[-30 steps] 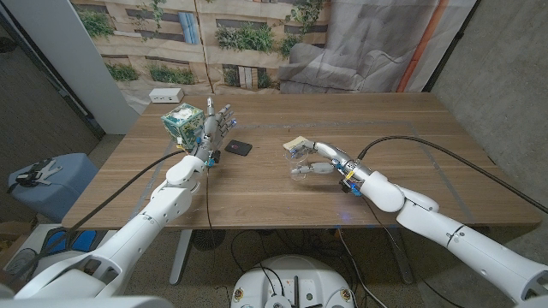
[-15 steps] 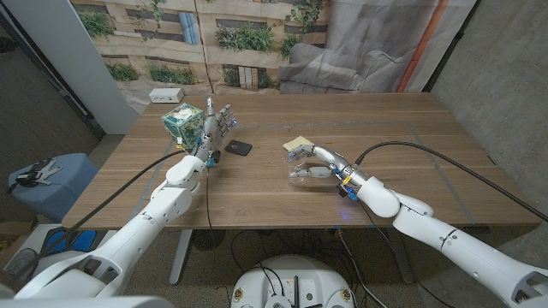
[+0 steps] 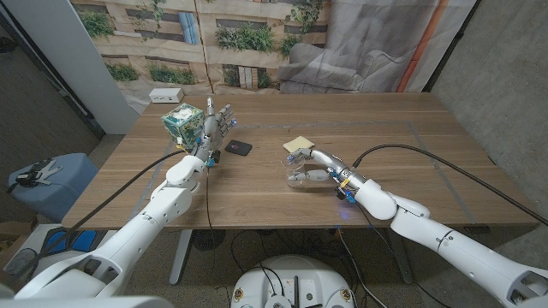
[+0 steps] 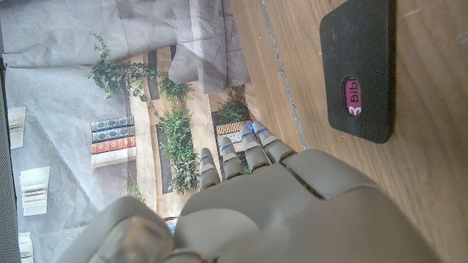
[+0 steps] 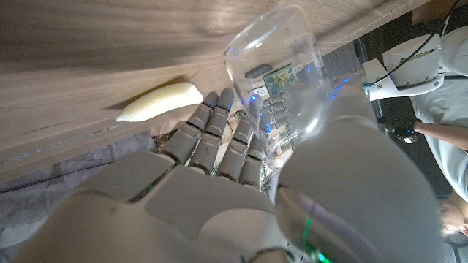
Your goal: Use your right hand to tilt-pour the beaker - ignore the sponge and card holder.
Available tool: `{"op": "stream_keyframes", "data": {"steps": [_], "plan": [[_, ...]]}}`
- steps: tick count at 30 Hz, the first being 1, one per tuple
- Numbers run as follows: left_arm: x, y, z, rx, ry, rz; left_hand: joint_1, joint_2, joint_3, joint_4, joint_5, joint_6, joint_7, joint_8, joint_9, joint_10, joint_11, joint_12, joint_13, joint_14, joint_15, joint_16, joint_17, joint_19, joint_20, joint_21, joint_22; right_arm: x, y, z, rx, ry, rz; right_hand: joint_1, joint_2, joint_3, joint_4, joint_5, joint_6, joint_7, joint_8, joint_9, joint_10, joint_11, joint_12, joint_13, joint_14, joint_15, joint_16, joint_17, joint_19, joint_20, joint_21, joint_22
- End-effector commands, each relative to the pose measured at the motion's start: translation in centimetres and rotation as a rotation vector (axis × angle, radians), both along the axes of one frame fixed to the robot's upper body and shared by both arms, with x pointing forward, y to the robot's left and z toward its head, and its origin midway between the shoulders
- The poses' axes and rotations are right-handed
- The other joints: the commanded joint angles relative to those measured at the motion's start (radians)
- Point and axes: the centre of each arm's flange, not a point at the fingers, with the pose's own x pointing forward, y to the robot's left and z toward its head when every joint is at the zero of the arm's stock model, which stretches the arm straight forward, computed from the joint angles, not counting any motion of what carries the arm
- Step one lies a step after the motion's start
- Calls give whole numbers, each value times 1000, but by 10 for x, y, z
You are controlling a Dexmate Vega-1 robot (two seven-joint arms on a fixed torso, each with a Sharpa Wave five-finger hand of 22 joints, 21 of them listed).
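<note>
Beaker (image 3: 301, 170): clear glass, upright at desk (image 3: 257, 192) level, wrapped by the right robot hand (image 3: 318, 164); it looks light, rigid, slick and breakable, so a grip round the mid-body seems safest.
Near edge: the desk rim lies near the right forearm, so I judge little room to draw back.
Sponge (image 3: 299, 144): pale yellow, just beyond the beaker; a pour may wet it.
Card holder (image 3: 238, 147): black, flat, well apart to the left.
Left robot hand (image 3: 217, 121): raised, fingers spread, grasping nothing, beside a patterned cube (image 3: 182, 125).
Far side: open wood for swinging outward.
</note>
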Motion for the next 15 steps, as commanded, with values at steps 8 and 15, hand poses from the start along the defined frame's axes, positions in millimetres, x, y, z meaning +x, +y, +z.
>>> {"op": "stream_keyframes", "data": {"steps": [8,15], "plan": [[0,0,0,0,0,0,2,25,-5,-1,4,-2,-3,4,3,10,0,6,3,7,0,5,5,7,-10,7,3,5,5,-9,-20,18,-4,-64,143,-3,3,4,95,-102,12,3,60,-59,-5,2,-9,-156,5,6,-5,-69,-3,1],[0,0,0,0,0,0,2,25,-5,-1,4,-3,-2,4,3,10,0,6,3,7,1,5,5,7,-9,7,3,5,6,-11,-36,21,-2,-61,143,-4,0,5,81,-103,6,2,54,-59,-10,3,-14,-157,7,10,-6,-69,-2,1]]}}
